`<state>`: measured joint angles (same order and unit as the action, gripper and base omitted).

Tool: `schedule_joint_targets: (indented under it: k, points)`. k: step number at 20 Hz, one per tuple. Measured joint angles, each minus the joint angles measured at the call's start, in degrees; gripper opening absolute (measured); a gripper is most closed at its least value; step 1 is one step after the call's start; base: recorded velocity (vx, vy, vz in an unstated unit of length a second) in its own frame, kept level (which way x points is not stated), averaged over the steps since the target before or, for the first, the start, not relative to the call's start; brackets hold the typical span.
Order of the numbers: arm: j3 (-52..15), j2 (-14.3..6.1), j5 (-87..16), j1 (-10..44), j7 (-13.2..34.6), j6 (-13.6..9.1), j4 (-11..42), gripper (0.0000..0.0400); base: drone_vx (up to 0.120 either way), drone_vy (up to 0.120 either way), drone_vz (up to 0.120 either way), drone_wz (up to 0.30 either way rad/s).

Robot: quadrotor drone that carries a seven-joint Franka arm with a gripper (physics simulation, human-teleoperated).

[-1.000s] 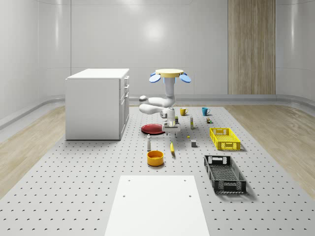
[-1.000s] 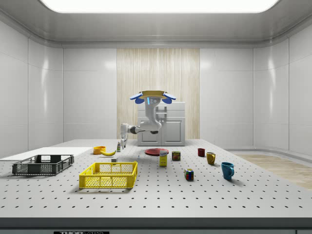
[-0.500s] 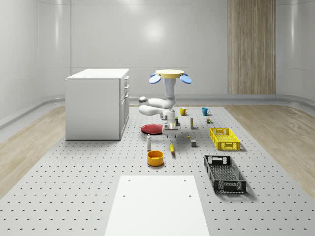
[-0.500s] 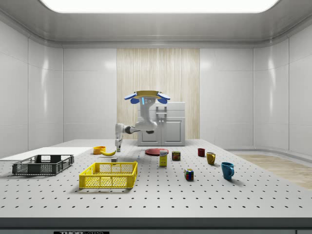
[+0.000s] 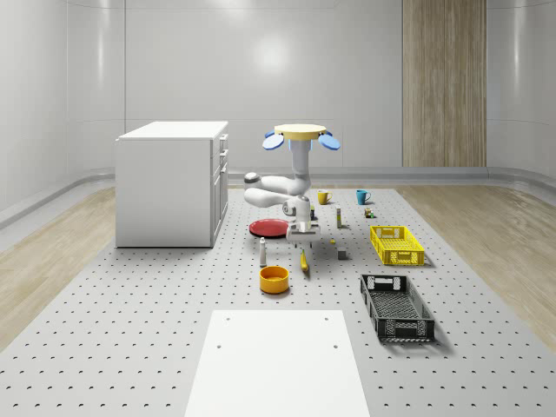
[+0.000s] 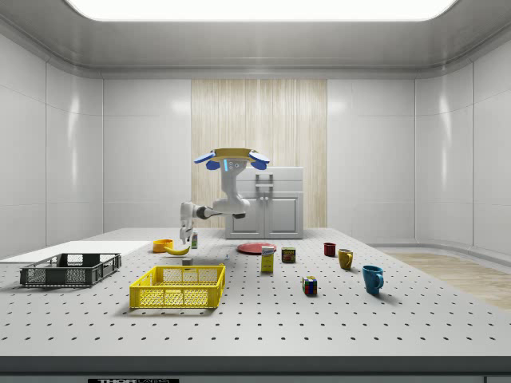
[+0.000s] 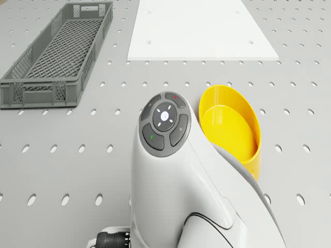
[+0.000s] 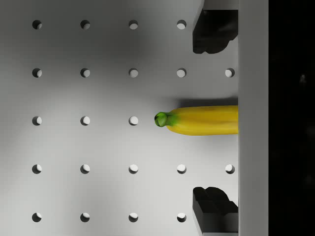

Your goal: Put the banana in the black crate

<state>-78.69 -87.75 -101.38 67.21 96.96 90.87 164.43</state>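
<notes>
Black crate (image 5: 396,307) sits empty; banana (image 8: 204,120) on table (image 5: 130,295).

**A simulated robotics test lab**

The room is a bare, windowless hall with glossy pale wall panels (image 5: 87,78), curved corners, one wood-slat panel (image 5: 443,82) on the far wall and a broad light panel (image 6: 255,8) in the ceiling. A strip of wood floor (image 5: 52,252) rims a large grey perforated platform (image 5: 130,330), like an optical breadboard. Test props lie scattered across it: crates, mugs, a bowl, small boxes. A plain white cabinet (image 5: 169,182) stands at the far left, and a white slab (image 5: 278,360) lies near the front.
</notes>
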Motion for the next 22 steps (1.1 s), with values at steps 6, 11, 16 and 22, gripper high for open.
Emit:
schedule_joint_targets:
  k: [6,11,16,22]
  points:
    - [-0.04,-0.30,0.12,0.06,0.05,0.28,-0.01,0.0400,0.120,0.000,-0.047,0.000]
    - [-0.05,-0.54,0.19,0.11,0.09,0.51,-0.02,0.0400,0.072,0.000,-0.056,0.000]
    - [2.50,-0.86,-2.17,0.44,0.10,1.60,-0.49,0.0400,0.000,0.000,0.000,0.000]
    - [6.29,-1.03,-5.72,1.04,0.12,3.04,-1.39,0.0400,0.000,0.000,0.000,0.000]
